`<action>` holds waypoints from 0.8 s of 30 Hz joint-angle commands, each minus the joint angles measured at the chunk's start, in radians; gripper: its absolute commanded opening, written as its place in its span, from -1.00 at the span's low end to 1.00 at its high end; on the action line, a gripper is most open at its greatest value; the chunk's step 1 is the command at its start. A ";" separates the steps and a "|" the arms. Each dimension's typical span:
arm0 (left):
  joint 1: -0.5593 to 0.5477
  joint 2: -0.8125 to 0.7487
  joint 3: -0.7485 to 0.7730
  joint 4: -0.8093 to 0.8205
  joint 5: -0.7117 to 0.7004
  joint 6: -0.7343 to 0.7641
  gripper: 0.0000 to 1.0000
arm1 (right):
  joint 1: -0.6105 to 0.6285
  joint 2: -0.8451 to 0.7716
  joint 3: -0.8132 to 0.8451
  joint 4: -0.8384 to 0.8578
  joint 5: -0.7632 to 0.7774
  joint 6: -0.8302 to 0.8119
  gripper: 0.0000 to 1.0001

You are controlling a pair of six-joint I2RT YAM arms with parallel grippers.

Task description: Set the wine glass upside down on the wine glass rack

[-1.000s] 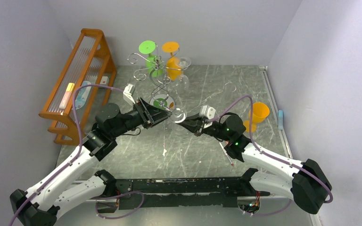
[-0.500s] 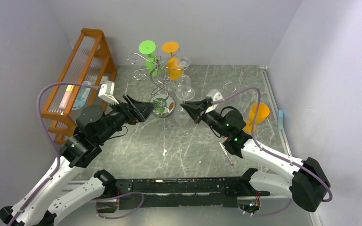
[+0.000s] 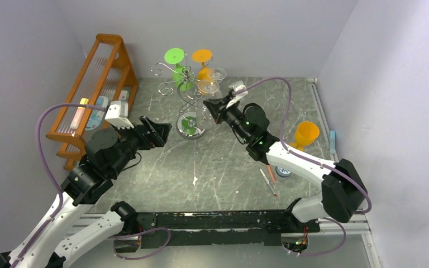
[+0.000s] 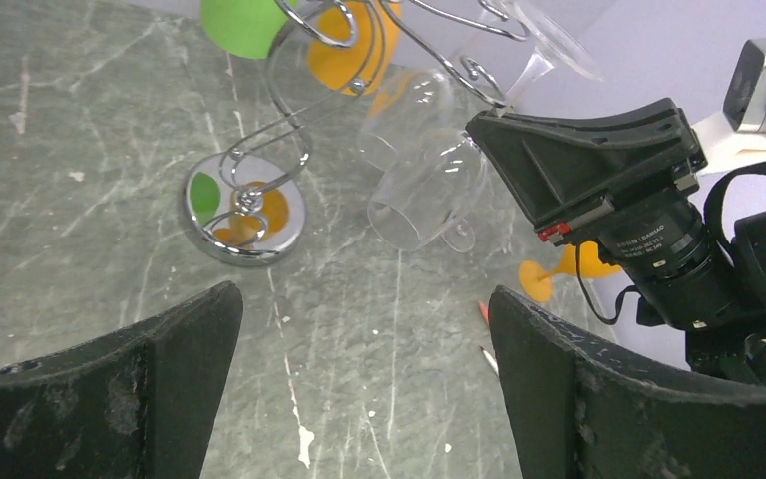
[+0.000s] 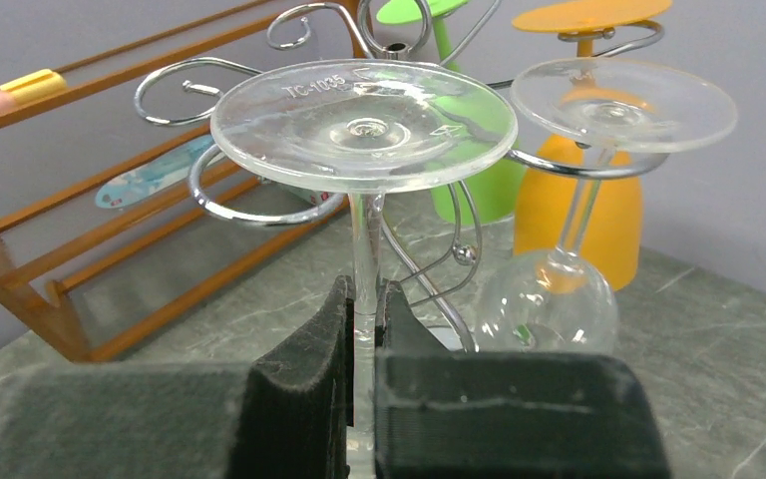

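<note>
Hovering over the worktop with the left hand spread wide and holding nothing. Pinching the wine glass by its thin stem in the clenched right hand, foot up and bowl down, right at the curled hooks of the wine glass rack, beside a clear glass already hung there. Probably light, slick and brittle, so best held on that stem, firmly yet gently, keeping the foot off the wire.
</note>
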 commanded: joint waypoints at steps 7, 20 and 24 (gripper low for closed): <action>-0.004 -0.016 0.019 -0.046 -0.092 0.042 0.93 | -0.002 0.117 0.161 -0.067 -0.014 0.041 -1.00; -0.004 -0.007 0.035 -0.064 -0.094 0.037 0.93 | -0.006 0.180 0.210 -0.048 -0.184 0.028 -1.00; -0.005 -0.008 0.032 -0.065 -0.091 0.031 0.91 | -0.007 0.166 0.173 0.031 -0.281 0.003 -1.00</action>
